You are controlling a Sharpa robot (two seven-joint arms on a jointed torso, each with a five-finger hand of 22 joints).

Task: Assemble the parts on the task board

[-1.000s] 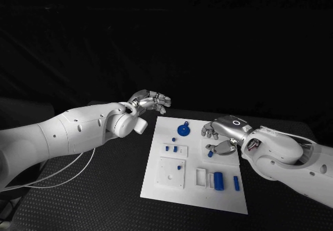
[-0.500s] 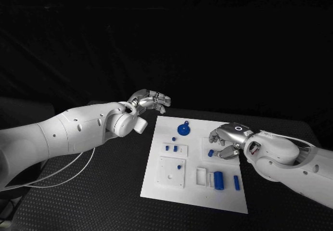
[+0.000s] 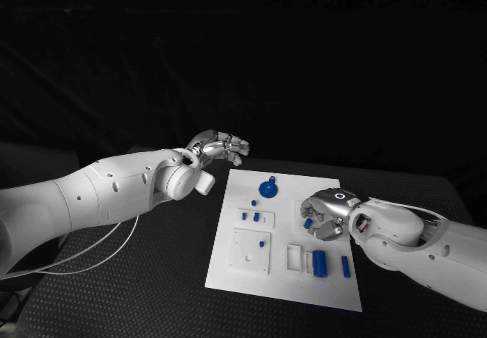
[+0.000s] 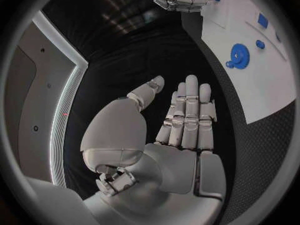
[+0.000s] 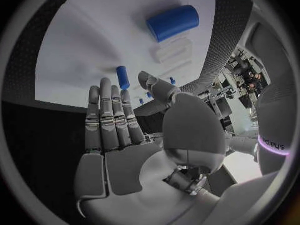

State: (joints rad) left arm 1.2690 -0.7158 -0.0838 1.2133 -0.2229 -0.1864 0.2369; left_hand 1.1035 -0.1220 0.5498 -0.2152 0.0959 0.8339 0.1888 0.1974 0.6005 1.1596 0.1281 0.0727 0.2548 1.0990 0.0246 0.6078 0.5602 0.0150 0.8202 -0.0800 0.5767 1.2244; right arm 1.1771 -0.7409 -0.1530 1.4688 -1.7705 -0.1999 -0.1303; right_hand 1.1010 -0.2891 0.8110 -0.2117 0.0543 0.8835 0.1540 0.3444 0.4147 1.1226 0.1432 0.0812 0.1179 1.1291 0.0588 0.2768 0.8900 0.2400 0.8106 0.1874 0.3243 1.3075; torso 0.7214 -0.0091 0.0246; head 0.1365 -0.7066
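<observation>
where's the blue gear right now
In the head view the blue gear lies near the far end of the white task board, between the two hands and nearer the left hand; nothing touches it.

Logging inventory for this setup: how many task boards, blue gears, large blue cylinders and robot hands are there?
task board: 1
blue gear: 1
large blue cylinder: 1
hands: 2, left hand and right hand
Total: 5

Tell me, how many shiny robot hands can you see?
2. The left hand is beyond the task board's far left corner; the right hand is over its right side, beside a small blue peg.
</observation>
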